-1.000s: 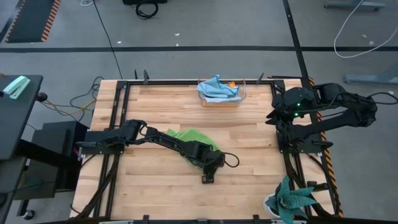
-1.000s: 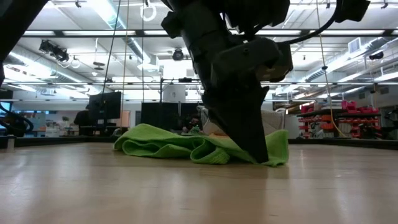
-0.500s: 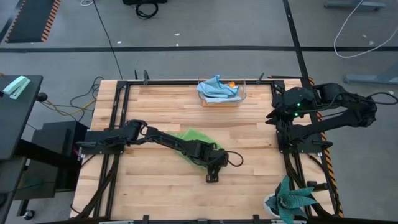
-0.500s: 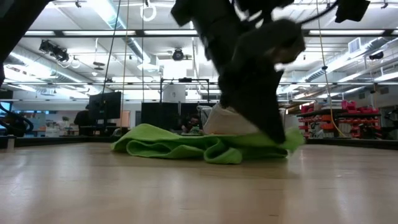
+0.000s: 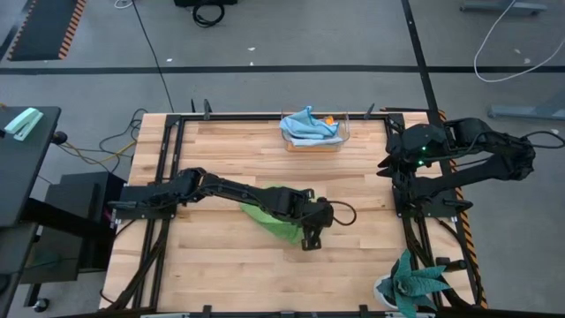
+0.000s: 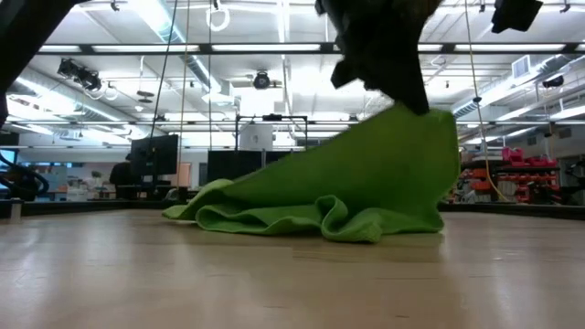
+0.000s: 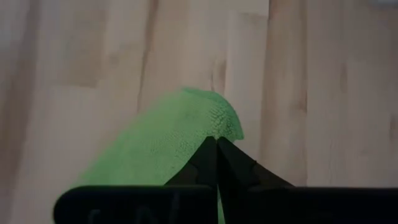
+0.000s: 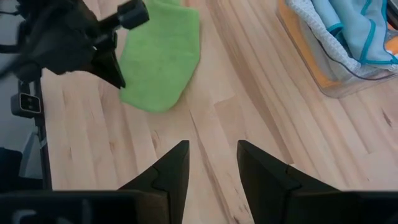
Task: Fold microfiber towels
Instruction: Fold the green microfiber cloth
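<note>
Microfiber, by my read, was light and limp, so a corner pinch was the right hold; it would drape and slide on the wood. My left gripper [image 5: 308, 241] had its fingers [image 7: 217, 158] clenched on a corner of the lime green towel [image 6: 366, 187], which hung in a slack sheet with its low edge bunched on the desk [image 5: 221, 274] near the middle. My right gripper [image 8: 212, 163] waited released at the right edge.
</note>
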You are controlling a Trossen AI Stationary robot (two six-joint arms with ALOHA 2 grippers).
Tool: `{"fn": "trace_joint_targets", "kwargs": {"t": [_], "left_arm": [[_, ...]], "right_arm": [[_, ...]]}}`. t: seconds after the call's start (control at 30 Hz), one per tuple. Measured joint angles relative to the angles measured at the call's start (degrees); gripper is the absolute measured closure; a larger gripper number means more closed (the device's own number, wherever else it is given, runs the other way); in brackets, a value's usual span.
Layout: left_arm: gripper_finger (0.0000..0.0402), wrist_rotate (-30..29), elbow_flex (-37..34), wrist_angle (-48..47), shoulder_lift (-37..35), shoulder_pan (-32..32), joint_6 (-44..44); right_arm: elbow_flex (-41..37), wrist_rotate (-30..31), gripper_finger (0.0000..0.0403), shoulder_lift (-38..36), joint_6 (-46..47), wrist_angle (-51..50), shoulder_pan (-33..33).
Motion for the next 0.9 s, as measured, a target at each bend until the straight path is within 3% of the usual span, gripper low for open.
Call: {"fn": "trace_joint_targets", "kwargs": {"t": [0.13,0.33,0.77,0.9], "left_arm": [[0.0396,-2.6,5.5,-4.8,0.0,0.8,-1.3],[0.0398,-6.9,14.4,-11.6,0.0,2.2,-1.5],[0.0399,-8.5,14.5,-8.0,-3.9,6.9,-5.6],[0.0399,-8.4,14.5,-8.1,-4.0,7.6,-5.4]], "right_arm": [[-0.8,-0.3,0.0261,0.0,0.7,3.2,0.0],[-7.3,-6.5,0.0261,-0.1,0.8,11.6,0.0],[-19.1,-8.6,0.0261,2.8,3.3,35.6,3.4],[-22.0,-8.6,0.0261,5.1,1.8,38.2,3.4]]}}
